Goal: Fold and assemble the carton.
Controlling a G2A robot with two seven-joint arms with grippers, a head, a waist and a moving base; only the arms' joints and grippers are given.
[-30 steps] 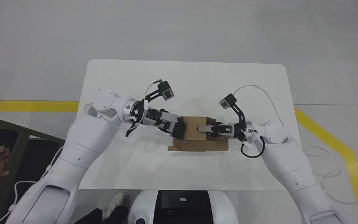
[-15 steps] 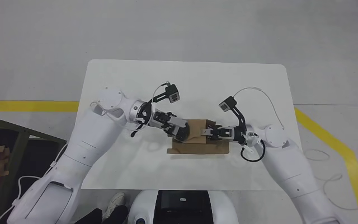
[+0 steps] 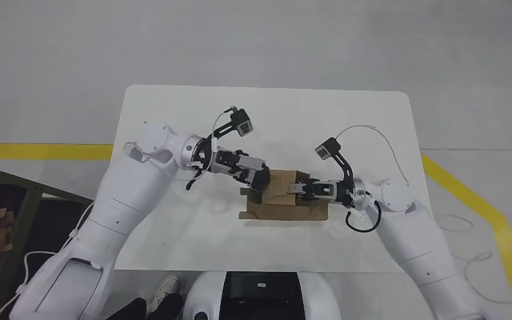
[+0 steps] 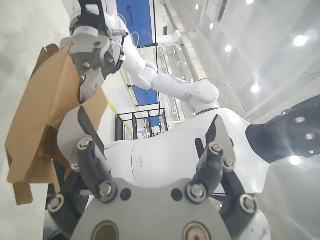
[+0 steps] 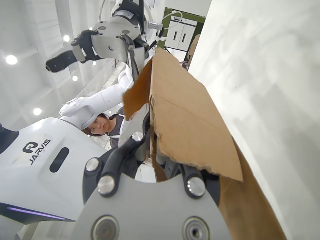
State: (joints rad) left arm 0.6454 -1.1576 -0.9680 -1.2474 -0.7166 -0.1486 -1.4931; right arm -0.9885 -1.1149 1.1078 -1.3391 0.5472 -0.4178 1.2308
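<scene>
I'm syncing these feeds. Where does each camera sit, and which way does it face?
Top view: overhead, looking down at the table; left gripper and right gripper meet at the carton.
Left wrist view: on the left wrist, facing along its open gripper toward the carton's end; the right gripper opposite.
Right wrist view: on the right wrist, facing along the carton its gripper holds; the left gripper opposite.
Shared: wrist views face each other across the carton.

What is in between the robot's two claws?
The brown carton, held above the table by the right claw; the top view shows it between left claw and right claw.
</scene>
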